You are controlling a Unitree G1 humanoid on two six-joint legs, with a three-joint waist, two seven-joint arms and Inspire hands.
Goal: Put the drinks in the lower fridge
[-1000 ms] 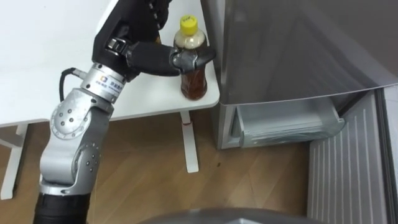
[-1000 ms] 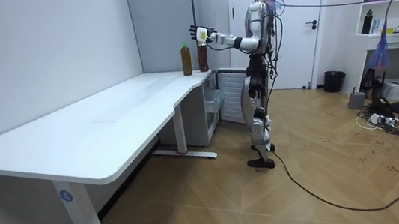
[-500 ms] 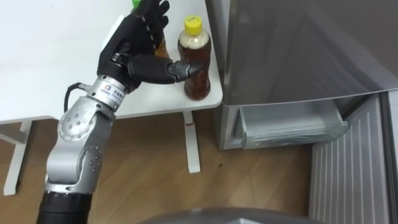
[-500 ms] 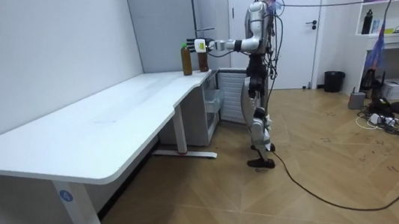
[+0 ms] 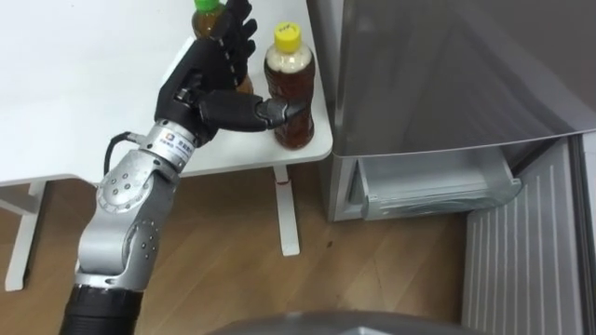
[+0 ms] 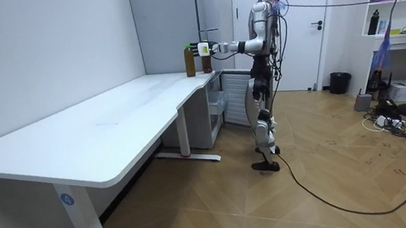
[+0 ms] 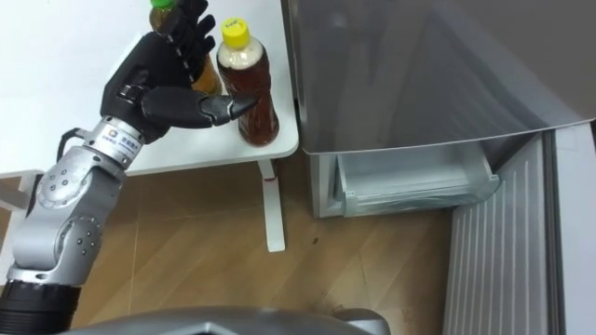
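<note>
While the robot is standing upright at the far end of the long white desk (image 6: 104,121) in the room view, the grey fridge (image 5: 447,74) is filling the upper right of the eye views, right against the desk's end. Its lower door (image 5: 535,251) is hanging open toward the lower right of the frame, with its ribbed inner face showing. A clear bin (image 5: 433,186) is sitting in the opened lower part at centre right; what it is holding I cannot tell.

The left arm is coming up from the lower left, elbow bent, with the forearm reaching toward the upper centre. The left hand (image 5: 198,88) is spreading wide and unclenched, fingers pointing straight forward. The thumb (image 5: 247,112) is stretching sideways across the front of the yellow-capped bottle (image 5: 296,88), not yet touching it.

That bottle of brown drink is standing upright on the desk corner nearest the fridge. The green-capped bottle (image 5: 207,14) is standing just behind the fingers, at the top edge.
</note>
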